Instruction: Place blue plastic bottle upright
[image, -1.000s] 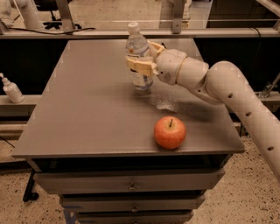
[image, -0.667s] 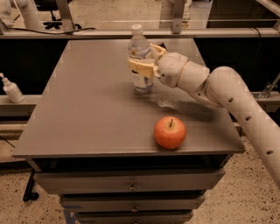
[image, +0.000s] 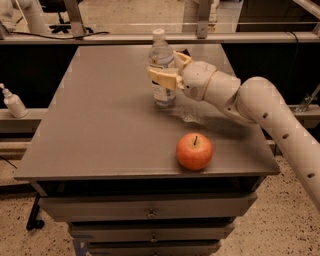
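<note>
Grey bench, drawers below. Item: blue plastic bottle, upright at rear centre, base seemingly on bench. Jaws opening round its middle, arm reaching in from right. Apple near front edge, well apart. I judge uprighting done; release under way, retreat left.

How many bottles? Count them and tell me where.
2. The blue bottle stands upright on the table, in the gripper; the pump bottle sits on a ledge at far left.
</note>
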